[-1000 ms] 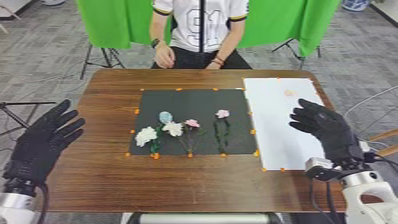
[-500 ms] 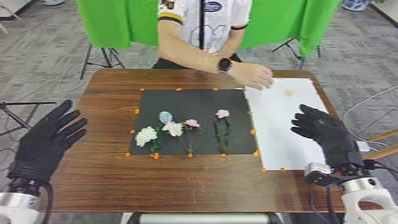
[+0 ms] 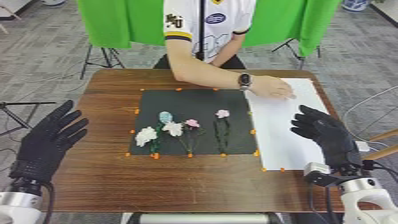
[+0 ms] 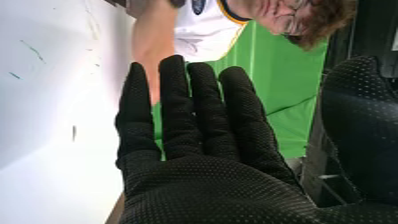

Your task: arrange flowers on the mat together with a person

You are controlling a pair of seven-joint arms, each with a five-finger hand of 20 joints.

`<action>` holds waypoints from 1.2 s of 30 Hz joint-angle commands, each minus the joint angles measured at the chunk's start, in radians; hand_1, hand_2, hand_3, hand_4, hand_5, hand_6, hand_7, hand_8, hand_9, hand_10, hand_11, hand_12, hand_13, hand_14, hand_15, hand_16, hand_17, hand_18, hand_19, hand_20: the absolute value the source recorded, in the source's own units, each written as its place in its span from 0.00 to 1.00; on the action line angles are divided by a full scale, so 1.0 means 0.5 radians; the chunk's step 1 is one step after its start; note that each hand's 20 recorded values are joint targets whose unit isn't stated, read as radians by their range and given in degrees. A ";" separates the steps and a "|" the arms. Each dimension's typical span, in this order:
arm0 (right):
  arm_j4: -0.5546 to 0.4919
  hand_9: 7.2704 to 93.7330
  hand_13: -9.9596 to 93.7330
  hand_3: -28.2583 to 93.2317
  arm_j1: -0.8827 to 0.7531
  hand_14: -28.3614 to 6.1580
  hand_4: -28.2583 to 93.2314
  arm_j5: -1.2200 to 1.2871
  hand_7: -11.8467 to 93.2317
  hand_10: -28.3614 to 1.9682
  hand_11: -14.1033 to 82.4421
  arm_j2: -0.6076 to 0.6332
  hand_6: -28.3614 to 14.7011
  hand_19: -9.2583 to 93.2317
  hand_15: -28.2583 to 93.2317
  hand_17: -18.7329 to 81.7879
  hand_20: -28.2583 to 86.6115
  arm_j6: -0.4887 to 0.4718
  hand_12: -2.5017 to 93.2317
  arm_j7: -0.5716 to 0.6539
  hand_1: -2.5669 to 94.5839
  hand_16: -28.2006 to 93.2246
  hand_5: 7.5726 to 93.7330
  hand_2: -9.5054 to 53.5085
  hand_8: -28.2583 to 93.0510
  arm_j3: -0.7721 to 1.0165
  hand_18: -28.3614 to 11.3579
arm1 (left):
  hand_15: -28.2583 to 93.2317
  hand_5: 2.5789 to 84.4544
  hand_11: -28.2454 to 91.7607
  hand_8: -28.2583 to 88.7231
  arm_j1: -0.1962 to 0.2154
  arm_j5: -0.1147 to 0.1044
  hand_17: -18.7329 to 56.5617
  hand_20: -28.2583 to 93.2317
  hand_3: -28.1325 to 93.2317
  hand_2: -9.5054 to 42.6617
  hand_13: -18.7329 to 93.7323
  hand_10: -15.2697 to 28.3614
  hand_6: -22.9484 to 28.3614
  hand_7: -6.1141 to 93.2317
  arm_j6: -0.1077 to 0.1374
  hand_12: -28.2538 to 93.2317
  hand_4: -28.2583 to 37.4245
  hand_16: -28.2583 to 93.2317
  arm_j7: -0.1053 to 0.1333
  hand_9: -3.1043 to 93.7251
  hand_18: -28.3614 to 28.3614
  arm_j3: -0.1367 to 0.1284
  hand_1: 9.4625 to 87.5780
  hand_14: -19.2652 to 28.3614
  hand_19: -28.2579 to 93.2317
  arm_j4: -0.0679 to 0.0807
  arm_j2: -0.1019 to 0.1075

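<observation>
The black mat [image 3: 191, 142] lies on the table with crocheted flowers on it: a white one [image 3: 145, 136], a light blue one [image 3: 165, 117], another white one [image 3: 172, 129], a pink one [image 3: 192, 123] and a separate pink one [image 3: 222, 114] farther right. A person's hand [image 3: 271, 86] is over the upper part of the white sheet, where a small pinkish item showed. My right hand [image 3: 320, 127] is open above the sheet's right edge. My left hand [image 3: 49, 137] is open at the table's left side. In the right wrist view my right hand [image 4: 209, 185] has straight, spread fingers.
The white sheet [image 3: 286, 135] lies right of the mat on the brown table [image 3: 191, 187]. Orange tabs [image 3: 155, 156] line the edges of the mat and sheet. The person's forearm crosses the table's far edge.
The person has leaned in and stretched an arm across to the white sheet, the hand now covering the small item there. My right hand has shifted slightly downward; the flowers have kept their places.
</observation>
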 commanded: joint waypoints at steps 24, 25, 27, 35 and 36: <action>-0.028 0.40 0.43 0.94 0.003 0.48 0.05 -0.002 0.23 0.46 0.28 0.005 0.50 0.54 0.42 0.31 0.51 0.045 0.29 0.014 0.24 0.49 0.40 0.15 0.17 -0.076 0.22 | 0.41 0.35 0.35 0.18 0.006 -0.005 0.14 0.31 0.81 0.13 0.36 0.60 0.50 0.20 -0.006 0.39 0.04 0.27 -0.043 0.31 0.89 0.002 0.21 0.71 0.58 0.015 0.025; -0.032 0.40 0.43 0.94 0.000 0.48 0.05 -0.006 0.23 0.46 0.28 -0.007 0.50 0.54 0.42 0.31 0.51 0.049 0.29 0.002 0.24 0.49 0.40 0.15 0.17 -0.074 0.21 | 0.41 0.35 0.35 0.18 -0.007 -0.008 0.14 0.31 0.81 0.13 0.36 0.60 0.50 0.20 -0.005 0.39 0.04 0.27 -0.043 0.31 0.89 0.004 0.21 0.71 0.58 0.016 0.037; -0.030 0.40 0.43 0.94 0.008 0.47 0.05 -0.003 0.23 0.46 0.28 -0.009 0.50 0.54 0.42 0.31 0.51 0.059 0.29 -0.006 0.24 0.49 0.40 0.15 0.17 -0.081 0.22 | 0.41 0.35 0.35 0.18 -0.016 -0.007 0.14 0.31 0.81 0.13 0.36 0.60 0.50 0.20 -0.015 0.39 0.04 0.27 -0.052 0.31 0.89 -0.003 0.21 0.71 0.58 0.020 0.046; -0.028 0.39 0.43 0.94 -0.003 0.47 0.05 -0.009 0.24 0.46 0.28 -0.008 0.51 0.54 0.42 0.31 0.51 0.031 0.29 0.020 0.23 0.49 0.40 0.15 0.17 -0.099 0.21 | 0.41 0.35 0.35 0.18 0.021 -0.006 0.14 0.31 0.81 0.13 0.37 0.60 0.50 0.20 0.002 0.39 0.04 0.27 -0.042 0.31 0.89 -0.003 0.21 0.71 0.58 0.012 0.034; -0.029 0.39 0.43 0.94 0.003 0.47 0.05 -0.010 0.24 0.46 0.28 -0.015 0.51 0.54 0.42 0.31 0.51 0.036 0.29 0.012 0.23 0.49 0.40 0.15 0.17 -0.100 0.21 | 0.41 0.35 0.35 0.18 -0.012 -0.010 0.14 0.31 0.81 0.13 0.37 0.60 0.50 0.20 -0.013 0.39 0.04 0.27 -0.046 0.31 0.89 0.000 0.21 0.71 0.58 0.024 0.038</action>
